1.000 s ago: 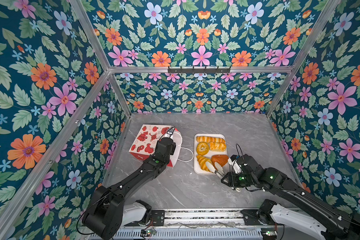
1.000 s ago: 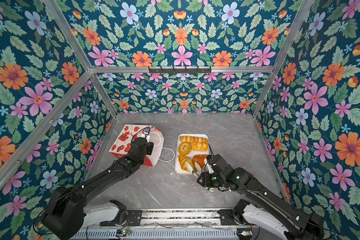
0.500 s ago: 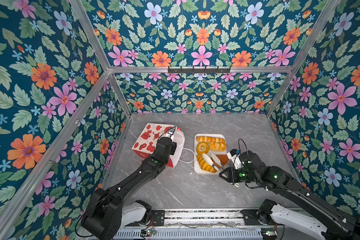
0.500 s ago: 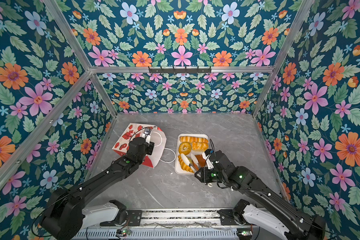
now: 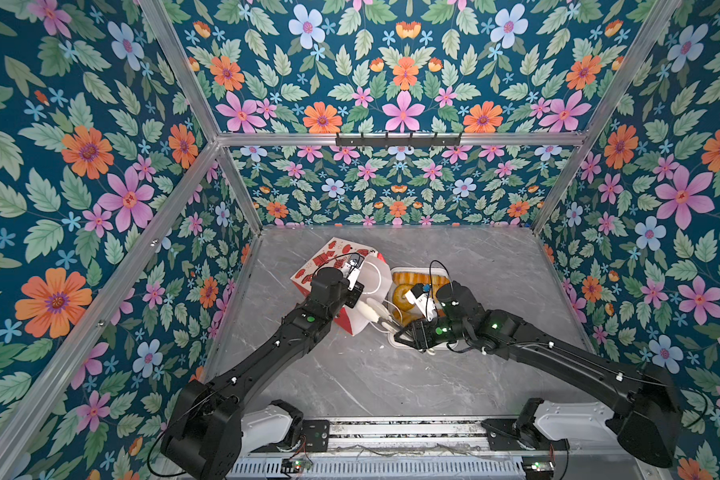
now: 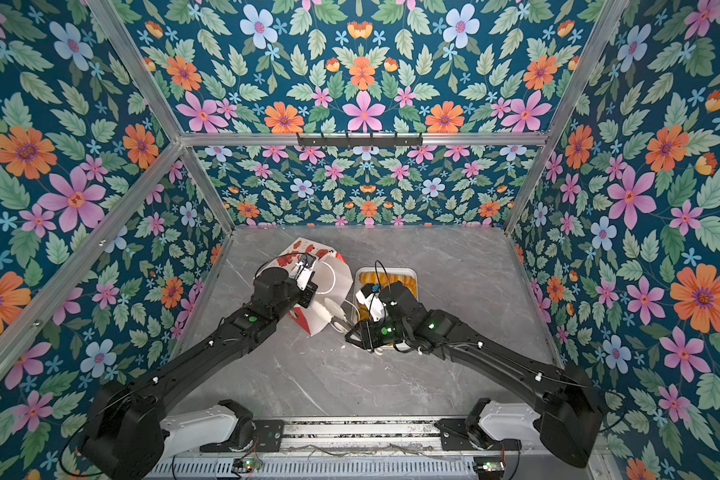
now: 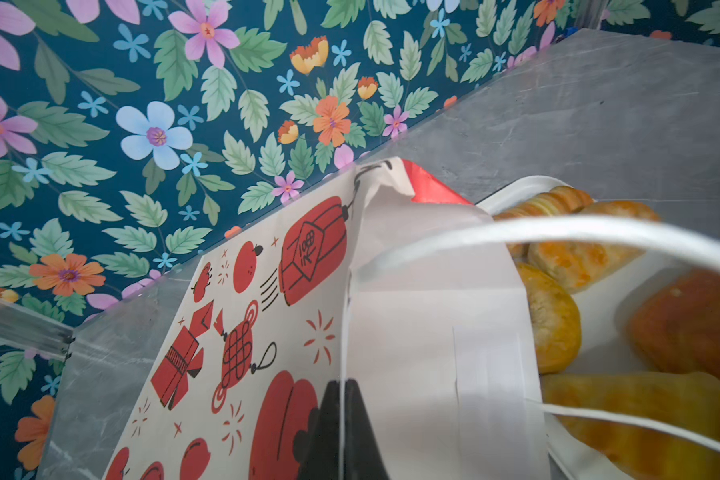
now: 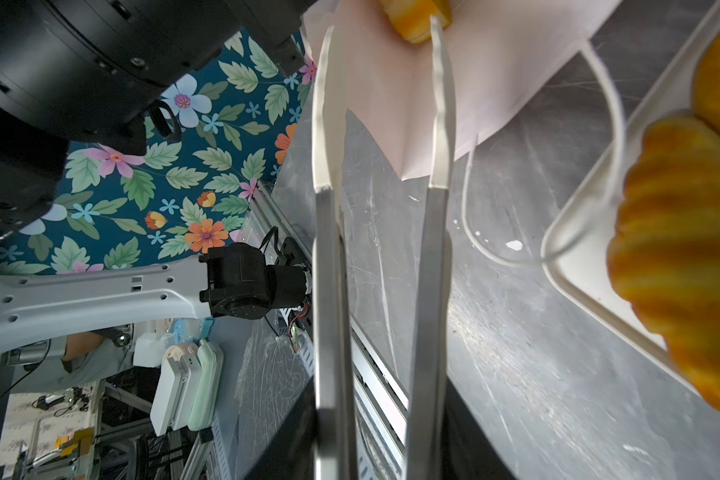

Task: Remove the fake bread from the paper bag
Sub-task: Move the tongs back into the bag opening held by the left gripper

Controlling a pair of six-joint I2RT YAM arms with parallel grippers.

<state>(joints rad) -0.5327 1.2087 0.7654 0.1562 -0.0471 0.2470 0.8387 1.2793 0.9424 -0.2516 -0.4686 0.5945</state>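
Bread in both top views: we see fake bread (image 5: 402,293) on the tray (image 5: 393,272), and the right gripper (image 5: 370,311) reaches into the paper bag (image 5: 329,259) just beside it. Left wrist: the left gripper (image 7: 341,424) pinches the bag's rim. Right wrist: we spot one yellow piece (image 8: 412,16) between parted tips, one tip touching it.

Bright, even light fills both top views, sharp throughout; the grey marble-patterned table (image 5: 350,374) carries only faint, soft shadows beside the black arms (image 5: 267,357). In the left wrist view the white cord handle (image 7: 558,226) and glossy golden-yellow toy pastries (image 7: 553,320) are out of focus. In the right wrist view, streaky glare lies on the table.
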